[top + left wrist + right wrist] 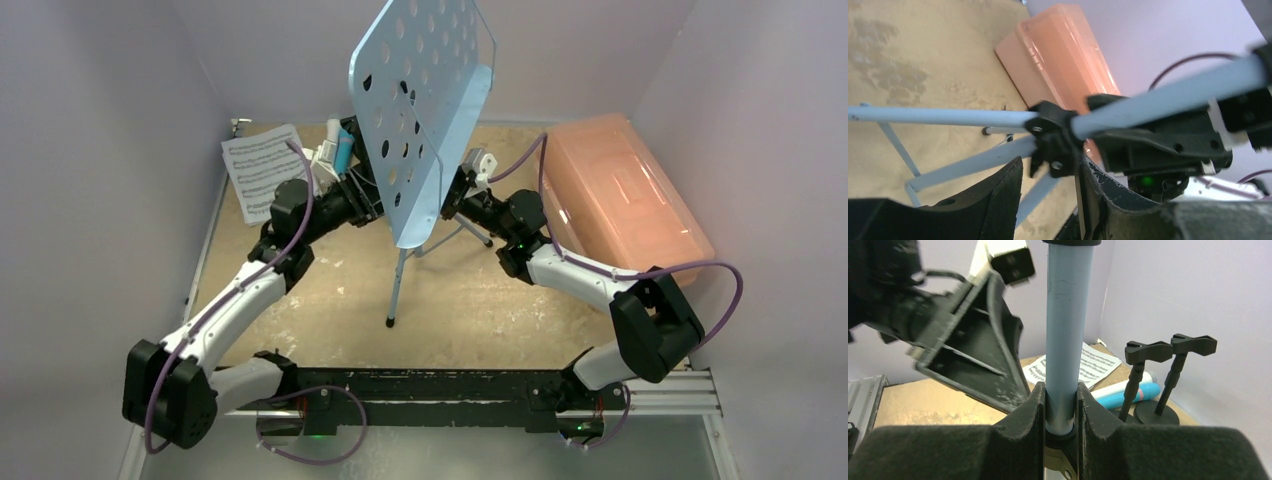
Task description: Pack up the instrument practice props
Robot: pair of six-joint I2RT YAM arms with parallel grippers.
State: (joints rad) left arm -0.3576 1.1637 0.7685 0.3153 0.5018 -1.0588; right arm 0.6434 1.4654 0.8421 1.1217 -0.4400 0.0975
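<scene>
You won't find any readable word, brand or number in these views. The only print is the music notation on the sheet-music pages (262, 165) at the far left, too small to read.

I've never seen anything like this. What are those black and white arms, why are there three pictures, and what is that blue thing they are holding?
These are two robot arms bolted to the table's near edge. One picture looks down from above; the other two come from small cameras on each wrist.

The blue thing is a music rack on tripod legs. The right gripper is shut on its pole. The left gripper sits around the black joint where the legs meet; whether it grips is unclear.

Also there: sheet music, blue and white toy microphones, two black mic holders, and a closed pink box.
</scene>
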